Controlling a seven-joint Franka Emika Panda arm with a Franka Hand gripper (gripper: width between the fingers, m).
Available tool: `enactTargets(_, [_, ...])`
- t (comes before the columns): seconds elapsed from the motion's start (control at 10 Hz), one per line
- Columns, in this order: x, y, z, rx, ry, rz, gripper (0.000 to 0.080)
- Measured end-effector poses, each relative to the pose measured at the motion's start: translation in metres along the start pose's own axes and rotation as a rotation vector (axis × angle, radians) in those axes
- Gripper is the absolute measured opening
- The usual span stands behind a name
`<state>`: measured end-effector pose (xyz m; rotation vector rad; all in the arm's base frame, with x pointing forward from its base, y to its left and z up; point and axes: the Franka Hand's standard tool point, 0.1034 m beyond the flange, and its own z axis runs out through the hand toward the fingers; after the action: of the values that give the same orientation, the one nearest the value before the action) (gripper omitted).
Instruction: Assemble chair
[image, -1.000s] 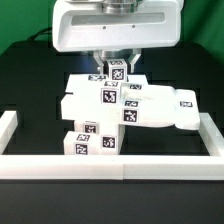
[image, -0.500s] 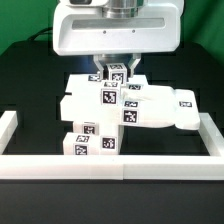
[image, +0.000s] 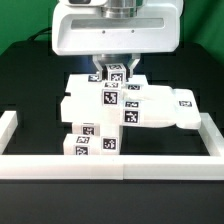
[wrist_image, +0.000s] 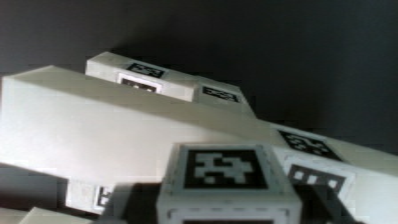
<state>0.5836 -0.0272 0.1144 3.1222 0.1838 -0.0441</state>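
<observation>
White, matte, tag-marked chair parts (image: 120, 108) sit stacked on the black bench (image: 30, 90) near its middle. My pincer (image: 117, 68) pinches the small tagged top block (image: 117, 73) at the far side, I judge to seat it squarely.

no readable text, only black-and-white marker tags (image: 108, 99) on chair (image: 120, 108) parts

Low white border wall (image: 100, 166) along the front, black table (image: 30, 85) beneath
</observation>
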Motion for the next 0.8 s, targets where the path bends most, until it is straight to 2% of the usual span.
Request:
enactTargets(0.4, [0.0000, 0.0000, 0.0000, 0.000, 0.000, 0.025, 0.0284])
enactTargets(0.8, [0.0001, -0.0006, 0.0002, 0.002, 0.000, 0.290, 0.0284])
